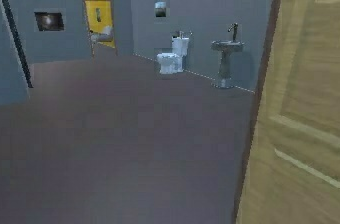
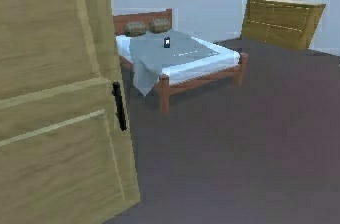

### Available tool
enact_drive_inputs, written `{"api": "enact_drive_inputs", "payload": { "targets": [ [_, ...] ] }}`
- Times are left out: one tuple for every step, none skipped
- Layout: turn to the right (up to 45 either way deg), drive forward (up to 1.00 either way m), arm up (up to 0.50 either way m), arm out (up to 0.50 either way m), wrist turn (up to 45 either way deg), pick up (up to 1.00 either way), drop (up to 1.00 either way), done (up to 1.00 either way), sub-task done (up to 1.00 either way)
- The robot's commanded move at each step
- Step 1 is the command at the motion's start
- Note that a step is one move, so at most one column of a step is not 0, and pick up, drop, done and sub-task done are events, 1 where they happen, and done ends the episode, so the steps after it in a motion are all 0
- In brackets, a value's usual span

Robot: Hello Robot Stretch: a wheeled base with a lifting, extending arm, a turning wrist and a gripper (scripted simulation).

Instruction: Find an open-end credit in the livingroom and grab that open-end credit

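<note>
- Where the credit card lies cannot be told from these pictures.
- How the gripper stands cannot be told either.
- In the arm side view, a bed [image 2: 206,70] stands near the top, in the middle. It has a red-brown wooden frame and a white sheet.
- A grey blanket [image 2: 150,62] lies over the bed and hangs down at its near corner.
- A small dark thing [image 2: 166,43] lies on the blanket. It is too small to tell what it is.
- Two brownish pillows [image 2: 146,26] lie at the far end of the bed.
- A wooden dresser [image 2: 283,22] stands by the far wall at the arm side view's top right, well apart from the bed.
- A tan door [image 2: 38,120] takes up the arm side view's left. It has a black handle [image 2: 119,105] near its edge.
- The floor [image 2: 258,150] there is dark and brownish.
- In the forward view, a wooden door [image 1: 308,130] stands at the right edge.
- Past it, a white toilet [image 1: 173,58] stands by the grey back wall.
- A sink on a stand [image 1: 225,60] is just to the right of the toilet.
- An open doorway to a yellow-walled room [image 1: 99,20] is in the back wall, to the left of the toilet.
- A dark framed picture [image 1: 49,20] hangs farther left on that wall.
</note>
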Motion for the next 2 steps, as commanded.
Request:
{"api": "enact_drive_inputs", "payload": {
  "targets": [
    [0.0,0.9,0.0,0.0,0.0,0.0,0.0,0.0,0.0],
    [-18.0,0.0,0.0,0.0,0.0,0.0,0.0,0.0,0.0]
  ]
}}
